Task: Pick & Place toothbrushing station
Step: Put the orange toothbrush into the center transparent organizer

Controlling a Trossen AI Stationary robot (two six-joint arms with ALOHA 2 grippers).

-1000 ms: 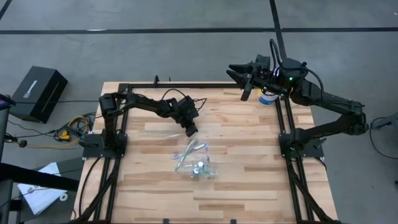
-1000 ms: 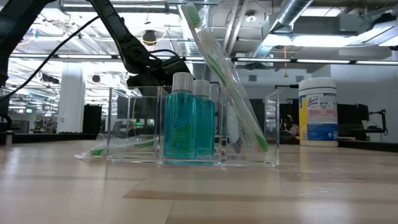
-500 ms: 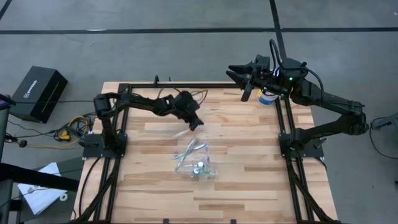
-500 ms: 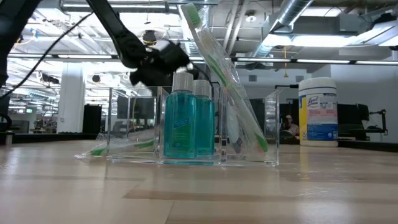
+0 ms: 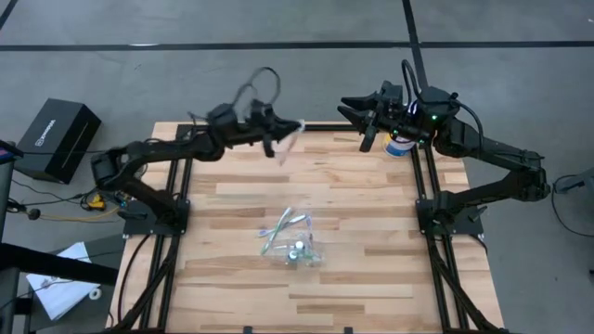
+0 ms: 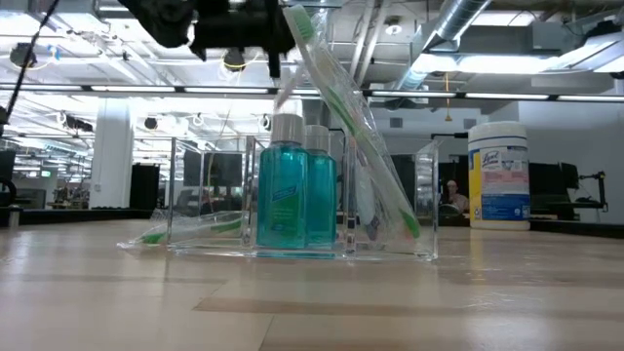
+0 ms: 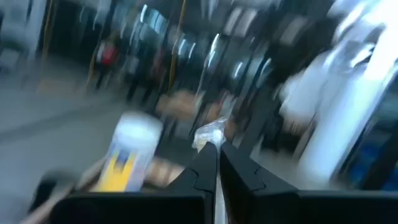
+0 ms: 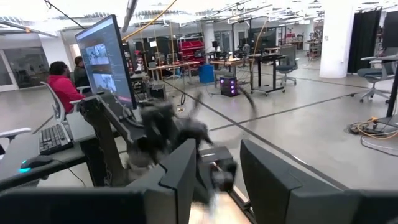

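A clear plastic container stands on the table's middle. It holds two teal bottles and wrapped toothbrushes that lean against its wall. Another green toothbrush lies flat at its side. My left gripper is high above the table's far edge, shut on a pale wrapped toothbrush. My right gripper waits open over the far right corner, with nothing between its fingers. My left gripper pinches the wrapped toothbrush between its two shut fingers; a crinkled bit of clear wrapper sticks out past the fingertips. The fingers lie about level, pointing toward the table's right. The toothbrush slants down below them, lifted clear of the table; blur hides more.
A white tub with a blue-yellow label stands at the far right corner, under my right arm. A black frame runs along the table's sides. Bare wood lies left and near of the container. People sit at desks in the room beyond.
My left gripper has risen fast from just above the table beside the container and gone toward the far edge. It has tipped from pointing down to about level. The pale wrapped toothbrush that lay on the wood has come up with it, clear of the table.
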